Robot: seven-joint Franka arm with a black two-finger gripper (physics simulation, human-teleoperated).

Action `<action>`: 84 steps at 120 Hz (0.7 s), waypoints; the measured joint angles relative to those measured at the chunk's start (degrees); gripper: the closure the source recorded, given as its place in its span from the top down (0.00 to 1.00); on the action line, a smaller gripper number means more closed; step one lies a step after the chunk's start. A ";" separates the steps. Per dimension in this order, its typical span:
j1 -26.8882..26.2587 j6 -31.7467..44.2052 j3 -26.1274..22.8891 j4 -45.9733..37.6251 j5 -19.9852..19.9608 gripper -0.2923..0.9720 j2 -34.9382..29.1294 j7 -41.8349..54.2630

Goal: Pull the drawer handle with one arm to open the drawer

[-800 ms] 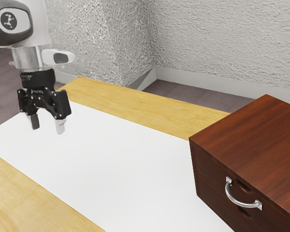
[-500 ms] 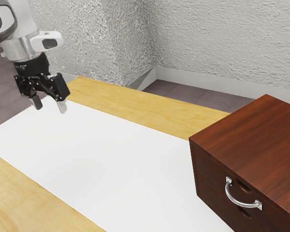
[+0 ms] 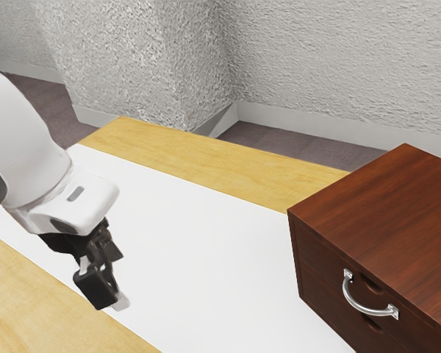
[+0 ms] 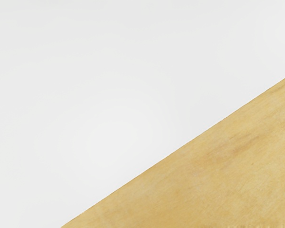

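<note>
A dark wooden drawer cabinet (image 3: 386, 209) stands at the exterior view's right on the table. Its upper drawer front carries a curved silver handle (image 3: 365, 299), and the drawer sits flush with the cabinet front. My gripper (image 3: 108, 296) hangs low over the near edge of the white sheet (image 3: 206, 243), far toward the exterior view's left of the handle. It is open with nothing between its fingers. In the wrist view the white sheet (image 4: 109, 80) meets bare wood (image 4: 223, 180) just under my hand.
The wooden table (image 3: 228, 165) runs past the white sheet on both long sides. A rough grey wall (image 3: 294, 51) with a protruding corner stands behind. My white arm link (image 3: 22, 169) fills the exterior view's left edge.
My arm has swung from high at the far left corner of the sheet down and toward the near edge. The hand has dropped close to the table. The drawer has not moved.
</note>
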 joint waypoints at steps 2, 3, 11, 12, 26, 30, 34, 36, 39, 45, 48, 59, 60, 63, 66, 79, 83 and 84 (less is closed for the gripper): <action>-0.64 0.74 0.02 -0.65 0.02 0.77 -0.24 2.06; -0.99 1.11 0.03 -0.94 0.02 0.77 -0.33 3.08; -3.59 3.80 0.07 -2.41 0.09 0.77 -0.80 10.81; -3.98 4.11 0.07 -2.51 0.10 0.77 -0.85 11.77; -8.81 7.51 0.03 -2.63 0.16 0.77 -0.41 25.00; -10.30 8.24 0.00 -2.41 0.18 0.77 0.20 28.57; -11.18 9.09 -0.47 -2.20 0.19 0.77 1.18 31.93; -11.46 9.57 -1.10 -1.99 0.19 0.77 1.73 33.55; -11.73 10.22 -2.20 -1.36 0.17 0.77 2.74 35.88; -11.98 11.63 -4.22 -0.22 0.01 0.77 4.79 40.25; -12.04 12.36 -4.81 0.06 -0.08 0.77 5.56 42.29; -12.12 15.04 -6.54 0.81 -1.05 0.77 7.80 49.09; -12.13 15.33 -6.66 0.86 -1.18 0.77 8.03 49.66; -12.13 16.25 -6.93 0.95 -1.59 0.77 8.60 51.32; -12.14 17.49 -7.13 0.93 -1.95 0.77 8.99 52.85; -12.23 23.04 -7.48 0.51 -3.66 0.77 9.63 58.50; -12.46 24.61 -7.52 0.41 -4.43 0.77 9.91 60.00; -12.54 24.99 -7.52 0.38 -4.66 0.77 10.00 60.36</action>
